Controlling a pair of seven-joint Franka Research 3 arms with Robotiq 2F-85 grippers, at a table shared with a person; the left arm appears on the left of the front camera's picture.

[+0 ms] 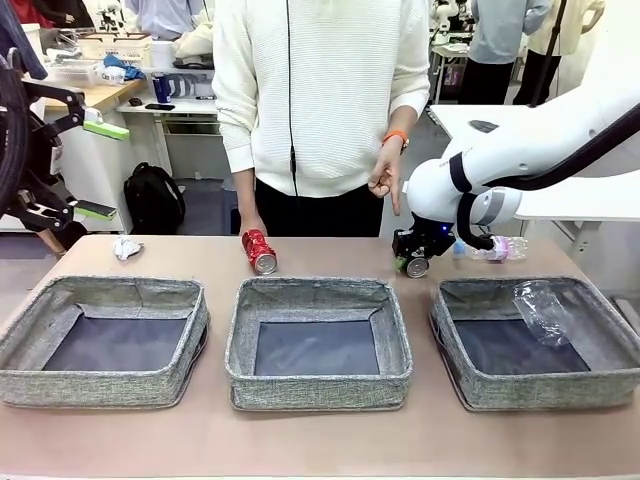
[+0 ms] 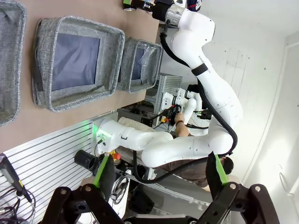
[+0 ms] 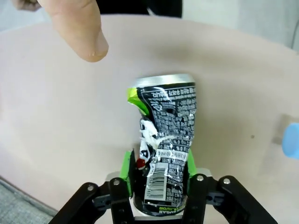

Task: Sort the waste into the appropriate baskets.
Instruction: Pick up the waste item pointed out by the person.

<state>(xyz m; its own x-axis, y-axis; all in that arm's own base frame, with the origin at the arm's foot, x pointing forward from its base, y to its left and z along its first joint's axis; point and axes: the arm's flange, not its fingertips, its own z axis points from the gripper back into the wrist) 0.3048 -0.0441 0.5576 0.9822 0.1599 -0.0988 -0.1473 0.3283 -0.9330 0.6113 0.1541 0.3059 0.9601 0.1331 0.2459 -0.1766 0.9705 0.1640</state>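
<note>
In the centre right of the front view, the right gripper was clamped on the crushed black-and-white aluminium can, low at the tan tabletop, just beyond the right-hand grey woven-fabric basket. A crumpled clear plastic bottle lay in that basket. A person's hand pointed down above the can. At the upper left edge, the left gripper stood wide apart, holding nothing.

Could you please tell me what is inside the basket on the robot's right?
One crumpled clear plastic bottle lies in that basket; its near wall hides the front floor strip.
</note>
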